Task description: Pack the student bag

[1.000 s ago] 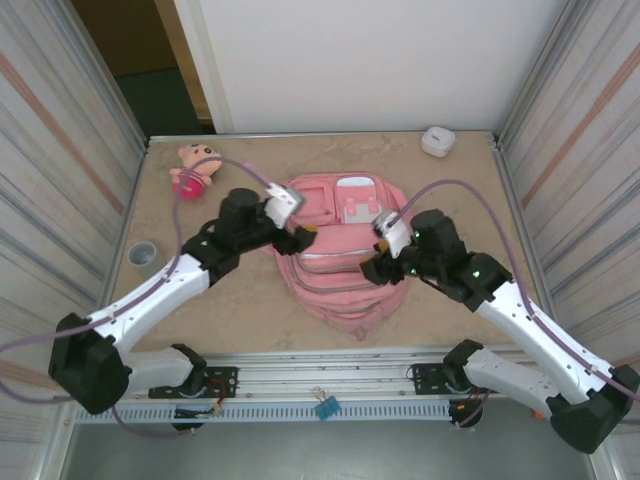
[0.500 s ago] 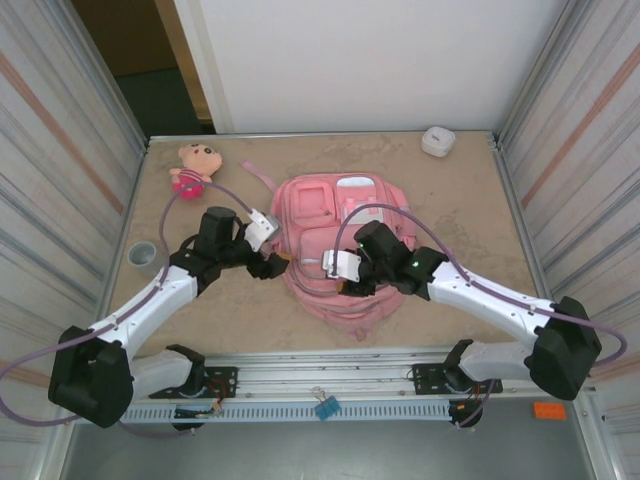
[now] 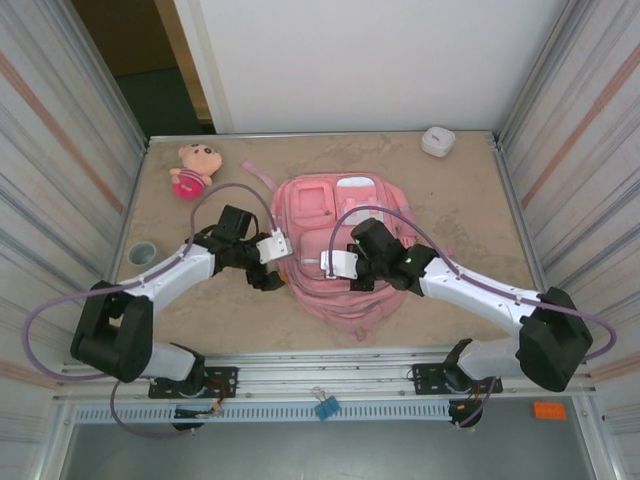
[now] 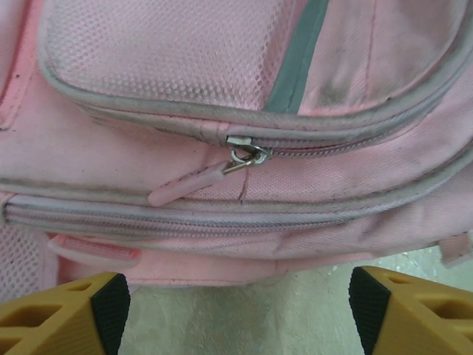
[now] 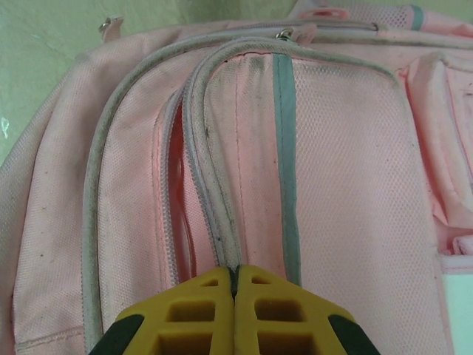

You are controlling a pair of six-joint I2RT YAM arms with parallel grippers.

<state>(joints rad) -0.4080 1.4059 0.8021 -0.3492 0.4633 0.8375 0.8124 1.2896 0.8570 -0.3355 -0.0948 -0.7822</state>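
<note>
Find the large pink fabric backpack with pale grey-white trim (image 3: 345, 215) lying flat near the middle of the beige table (image 3: 460, 220), front pockets up, one long flank turned toward 9 o'clock. Judged to be laid so for giving both arms reach to the zips.

As for the left end effector (image 4: 236, 307): spread wide, holding nothing, lowered close to the table at the 9 o'clock flank of the backpack. Aimed straight at the small metal zip slider with a pink fabric tab (image 4: 244, 155), so judged to be staged for taking that tab.

As for the right end effector (image 5: 235, 285): closed fully, tips together, set on the backpack front, right on a grey-white piping strip running in between the tips. Cannot tell whether a thin fold of that piping is caught or only pressed. Placed, by my reading, to pin the fabric for drawing a zip against it.

Open table at 3 o'clock and at 9 o'clock of the backpack. Well apart from it:
- small pink plush doll (image 3: 190, 170) at 10 o'clock
- small white rounded case (image 3: 437, 140) at 1 o'clock by the far edge
- small grey ring-shaped cup (image 3: 142, 253) at 9 o'clock beside the curtain

Striped fabric curtains (image 3: 560, 150) close on both sides, so keep elbows inward. Little room at 6 o'clock, with the backpack near the table rim.
</note>
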